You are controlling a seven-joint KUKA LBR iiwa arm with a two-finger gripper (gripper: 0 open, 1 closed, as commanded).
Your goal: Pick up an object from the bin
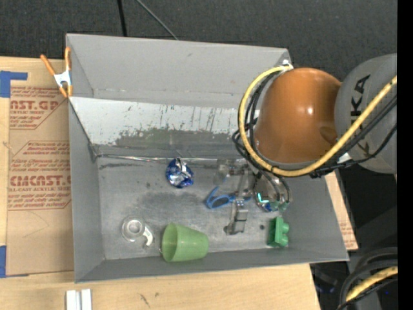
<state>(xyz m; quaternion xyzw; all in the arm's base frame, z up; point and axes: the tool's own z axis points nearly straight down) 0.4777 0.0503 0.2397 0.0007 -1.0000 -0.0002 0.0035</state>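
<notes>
Blue piece [218, 199], small, curved and of a kind I cannot make out, lies on the floor of the bin [161, 70], right of the middle. The end effector [239, 210] is down at floor level right beside it, on its right; whether the two touch is unclear. I cannot tell how wide the end effector stands, nor whether it holds anything, as its metal parts blur together under the wrist.

Above it, the orange cover [300, 115] with its ring of yellow and black cables [248, 112] hides the bin's right rear part, and the grey arm [371, 118] leads off to the right.

A green block [279, 232] stands near the right front corner, close to the end effector. A green cup [183, 242] lies on its side against the front wall, with a clear cup [133, 228] just left of it. A crumpled blue and white wrapper [179, 172] lies near the middle, towards the back wall and apart from the others.
</notes>
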